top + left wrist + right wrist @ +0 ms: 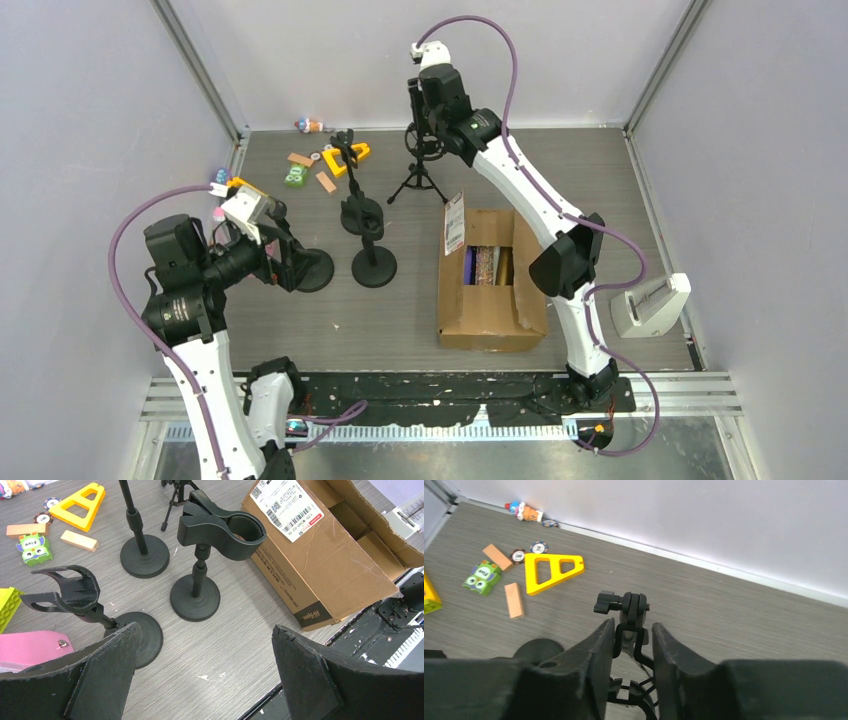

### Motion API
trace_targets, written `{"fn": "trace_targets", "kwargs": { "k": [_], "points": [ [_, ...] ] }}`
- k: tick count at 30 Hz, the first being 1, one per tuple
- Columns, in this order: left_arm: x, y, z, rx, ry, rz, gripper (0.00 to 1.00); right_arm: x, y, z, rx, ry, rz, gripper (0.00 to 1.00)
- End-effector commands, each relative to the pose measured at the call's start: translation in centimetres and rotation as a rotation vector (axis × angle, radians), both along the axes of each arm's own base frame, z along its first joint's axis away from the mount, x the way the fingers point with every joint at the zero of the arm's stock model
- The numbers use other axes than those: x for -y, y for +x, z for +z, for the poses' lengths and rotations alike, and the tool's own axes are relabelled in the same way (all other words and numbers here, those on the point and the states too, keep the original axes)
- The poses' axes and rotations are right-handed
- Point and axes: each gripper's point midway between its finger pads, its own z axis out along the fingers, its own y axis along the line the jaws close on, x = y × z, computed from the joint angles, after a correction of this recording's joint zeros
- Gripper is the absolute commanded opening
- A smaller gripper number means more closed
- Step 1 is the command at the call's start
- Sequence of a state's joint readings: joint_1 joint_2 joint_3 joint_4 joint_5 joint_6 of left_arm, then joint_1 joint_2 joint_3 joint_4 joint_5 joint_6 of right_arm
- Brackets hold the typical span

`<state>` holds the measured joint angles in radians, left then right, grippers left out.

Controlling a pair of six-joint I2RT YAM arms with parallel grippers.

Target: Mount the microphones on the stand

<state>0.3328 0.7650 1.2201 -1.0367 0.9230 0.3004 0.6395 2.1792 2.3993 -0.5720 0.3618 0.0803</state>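
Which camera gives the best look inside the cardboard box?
The top view: it looks straight down into the open cardboard box, where the microphones lie side by side. The left wrist view shows only its outer side, flaps and label; the right wrist view misses it entirely.

Bright, even overhead light; faint soft shadows beside stand bases (pixel 195 599); left hand (pixel 205 629) fingers (pixel 107 675) slightly blurred near lens.

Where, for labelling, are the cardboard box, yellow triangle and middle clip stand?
cardboard box (pixel 490 318), top external, near flap.
yellow triangle (pixel 530 577), right wrist, left bar.
middle clip stand (pixel 195 603), left wrist, round base.
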Motion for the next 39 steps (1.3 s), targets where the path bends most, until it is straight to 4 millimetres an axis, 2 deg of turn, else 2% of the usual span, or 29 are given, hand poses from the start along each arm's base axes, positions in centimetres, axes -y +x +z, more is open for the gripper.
{"fn": "trace_targets", "kwargs": {
  "k": [1, 6, 9, 14, 15, 16, 17, 18, 20, 21, 22, 23, 24, 25, 26, 27, 28, 29, 30, 31, 32, 33, 34, 35, 37, 39],
  "points": [
    [0.0, 0.2, 0.7, 0.049, 0.02, -0.011, 0.99, 0.7, -1.6, 1.9, -0.009, 0.016, 0.04, 0.46],
    [0.1, 0.1, 0.9, 0.057, 0.018, -0.014, 0.99, -0.3, -2.2, 1.2, -0.048, 0.061, 0.08, 0.66],
    [0.2, 0.1, 1.0, 0.059, 0.016, -0.014, 0.99, -0.5, -2.5, 1.7, -0.052, 0.09, 0.084, 0.75],
    [0.2, -0.1, 1.0, 0.062, 0.019, -0.014, 0.99, 0.2, -3.7, 5.0, -0.018, 0.143, 0.082, 0.84],
    [0.2, -0.1, 1.0, 0.063, 0.02, -0.013, 0.99, 0.8, -4.3, 6.6, 0.006, 0.156, 0.075, 0.85],
    [0.2, -0.1, 1.1, 0.065, 0.021, -0.013, 0.99, 1.3, -4.7, 6.8, 0.005, 0.154, 0.069, 0.86],
    [0.2, -0.1, 1.2, 0.066, 0.021, -0.013, 0.99, 2.2, -5.7, 8.6, 0.034, 0.169, 0.061, 0.87],
    [0.2, -0.1, 1.4, 0.07, 0.022, -0.013, 0.99, 3.1, -6.8, 9.5, 0.045, 0.172, 0.058, 0.89],
    [0.2, -0.1, 1.7, 0.08, 0.026, -0.012, 0.99, 4.5, -8.5, 10.0, 0.058, 0.163, 0.057, 0.94],
    [0.2, -0.1, 1.9, 0.083, 0.026, -0.012, 0.99, 5.0, -8.8, 7.8, 0.027, 0.133, 0.048, 0.94],
    [0.3, -0.1, 2.0, 0.083, 0.024, -0.016, 0.99, 6.3, -10.2, 9.4, 0.06, 0.149, 0.036, 0.95],
    [0.4, -0.3, 2.2, 0.08, 0.018, -0.026, 0.99, 6.8, -10.6, 6.9, 0.018, 0.119, 0.023, 0.95],
    [0.5, -0.3, 2.3, 0.069, 0.011, -0.032, 0.99, 8.0, -11.8, 7.6, 0.031, 0.127, 0.009, 0.95],
    [0.9, -0.5, 2.4, 0.048, -0.004, -0.049, 0.99, 8.5, -12.4, 5.0, -0.018, 0.103, -0.005, 0.95],
    [1.4, -0.8, 2.6, 0.024, -0.02, -0.075, 0.99, 9.5, -13.6, 5.5, -0.008, 0.113, -0.016, 0.95],
    [2.0, -1.2, 2.6, -0.009, -0.035, -0.104, 0.99, 10.0, -14.3, 2.4, -0.064, 0.083, -0.029, 0.95],
    [2.7, -1.5, 2.6, -0.038, -0.038, -0.135, 0.99, 11.1, -15.5, 2.8, -0.049, 0.089, -0.044, 0.95],
    [3.4, -1.7, 2.5, -0.06, -0.035, -0.159, 0.99, 11.7, -16.2, -0.2, -0.1, 0.053, -0.058, 0.95],
    [4.1, -1.9, 2.6, -0.057, -0.017, -0.184, 0.99, 12.6, -17.3, 0.0, -0.09, 0.065, -0.065, 0.95],
    [4.9, -2.2, 2.7, -0.051, -0.002, -0.214, 0.99, 13.4, -18.6, -2.0, -0.124, 0.049, -0.071, 0.95],
    [5.8, -2.6, 2.7, -0.048, 0.01, -0.24, 0.99, 13.6, -19.4, -2.7, -0.137, 0.045, -0.068, 0.95],
    [6.4, -2.8, 2.7, -0.041, 0.024, -0.261, 0.99, 14.1, -20.5, -4.6, -0.173, 0.03, -0.07, 0.95],
    [7.1, -3.2, 2.7, -0.048, 0.03, -0.288, 0.99, 14.1, -21.2, -5.3, -0.187, 0.024, -0.062, 0.95],
    [7.6, -3.0, 2.6, -0.075, 0.025, -0.296, 0.99, 14.7, -22.1, -6.9, -0.217, 0.004, -0.069, 0.96],
    [8.1, -2.5, 1.8, -0.134, 0.051, -0.301, 0.99, 14.8, -23.4, -8.7, -0.25, -0.026, -0.06, 0.98],
    [8.8, -2.4, 1.0, -0.149, 0.153, -0.34, 0.99, 15.3, -24.4, -9.6, -0.268, -0.058, -0.07, 0.99]
  ]
}}
